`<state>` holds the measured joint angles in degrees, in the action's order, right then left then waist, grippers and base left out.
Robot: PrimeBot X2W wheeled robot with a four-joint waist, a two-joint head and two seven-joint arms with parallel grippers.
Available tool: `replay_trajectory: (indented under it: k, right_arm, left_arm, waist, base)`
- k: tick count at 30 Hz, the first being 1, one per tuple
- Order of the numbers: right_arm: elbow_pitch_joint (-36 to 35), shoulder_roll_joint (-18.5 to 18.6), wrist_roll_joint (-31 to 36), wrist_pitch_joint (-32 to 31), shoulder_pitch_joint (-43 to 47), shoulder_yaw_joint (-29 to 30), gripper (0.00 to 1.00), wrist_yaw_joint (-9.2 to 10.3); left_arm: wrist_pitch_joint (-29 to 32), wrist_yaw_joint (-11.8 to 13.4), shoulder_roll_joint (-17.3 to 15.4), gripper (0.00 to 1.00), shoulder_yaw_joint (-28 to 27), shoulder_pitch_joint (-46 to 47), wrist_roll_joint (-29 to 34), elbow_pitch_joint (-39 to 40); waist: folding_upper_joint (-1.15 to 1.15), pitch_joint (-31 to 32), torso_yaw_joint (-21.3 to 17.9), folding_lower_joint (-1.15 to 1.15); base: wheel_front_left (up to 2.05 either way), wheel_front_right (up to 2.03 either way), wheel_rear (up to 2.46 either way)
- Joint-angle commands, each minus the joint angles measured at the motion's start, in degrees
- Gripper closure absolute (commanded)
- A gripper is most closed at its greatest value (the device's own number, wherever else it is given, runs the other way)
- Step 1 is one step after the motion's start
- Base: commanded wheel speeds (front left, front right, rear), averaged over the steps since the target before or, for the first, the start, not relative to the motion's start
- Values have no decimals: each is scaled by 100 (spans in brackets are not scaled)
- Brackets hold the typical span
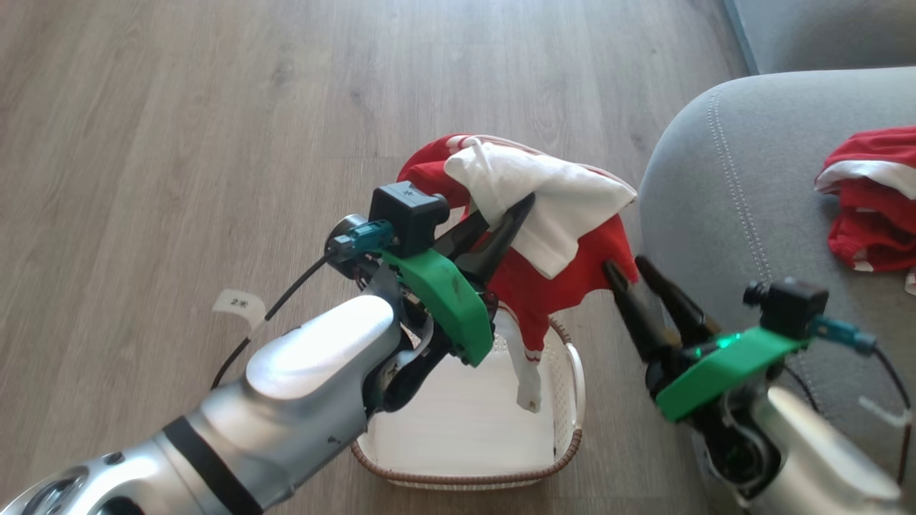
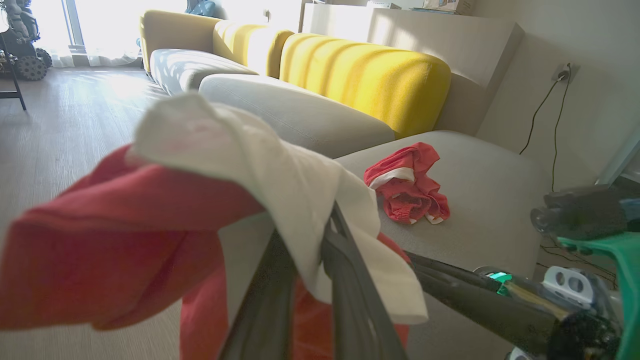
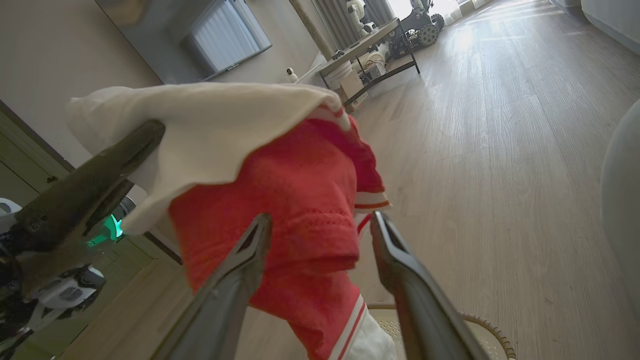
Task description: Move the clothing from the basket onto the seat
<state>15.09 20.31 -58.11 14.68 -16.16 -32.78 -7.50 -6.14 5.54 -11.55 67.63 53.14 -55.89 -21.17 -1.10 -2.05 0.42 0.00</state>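
Note:
My left gripper [image 1: 512,218] is shut on a red and white garment [image 1: 551,214], held up above the cream basket [image 1: 565,443]; the cloth drapes down with its tail hanging into the basket. The left wrist view has the same garment [image 2: 200,200] bunched over the closed fingers [image 2: 345,280]. My right gripper [image 1: 626,266] stands open just right of the hanging cloth, by the grey seat [image 1: 723,193]. In the right wrist view its fingers [image 3: 240,270] straddle the red fabric [image 3: 300,210] without closing. A second red garment [image 1: 873,200] lies on the seat [image 2: 480,200], also seen as a crumpled red garment [image 2: 407,190].
The basket's floor [image 1: 458,422] shows bare white. Wood flooring [image 1: 179,143] stretches left and behind. A yellow and grey sofa [image 2: 360,75] runs beyond the seat. A paper tag [image 1: 240,304] hangs on my left arm's cable. A black-framed table [image 3: 370,55] stands far off.

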Motion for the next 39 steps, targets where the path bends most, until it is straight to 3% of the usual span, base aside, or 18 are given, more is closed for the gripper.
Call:
replay_trajectory:
  k: [1,15,21,22,23,24,32,39]
  right_arm:
    - [-138,88,-83,32,-281,-88,0,1]
    - [495,18,-1679,32,-1360,-1410,0,1]
    - [665,1,-2060,32,-1711,-1822,0,1]
    - [684,5,-2088,32,-1767,-1879,9,1]
    - [693,7,-2115,32,-1815,-1905,33,1]
    - [688,8,-2147,32,-1874,-1913,100,1]
    - [569,67,-1981,32,-1798,-1764,100,1]
    - [373,175,-1552,32,-1444,-1230,100,1]
  left_arm:
    - [-11,-20,-57,100,-201,432,12,157]
    - [-17,-47,100,100,-138,515,26,111]
    - [0,-72,166,100,-87,515,18,94]
    - [4,-76,172,100,-82,519,17,90]
    - [5,-79,177,100,-77,522,17,84]
    - [3,-88,180,100,-70,523,14,70]
    - [-20,-83,136,100,-89,463,-42,-37]
    - [-51,-82,80,100,-97,354,-107,-117]
  waist:
    - [0,-8,24,0]
    - [0,-147,197,0]
    - [0,-161,242,0]
    - [0,-164,245,0]
    - [0,-166,249,0]
    - [0,-167,253,0]
    - [0,-135,219,0]
    - [0,-53,168,0]
  base:
    - [0,0,0]
    - [0,0,0]
    - [0,0,0]
    - [0,0,0]
    - [0,0,0]
    - [0,0,0]
    - [0,0,0]
    - [0,0,0]
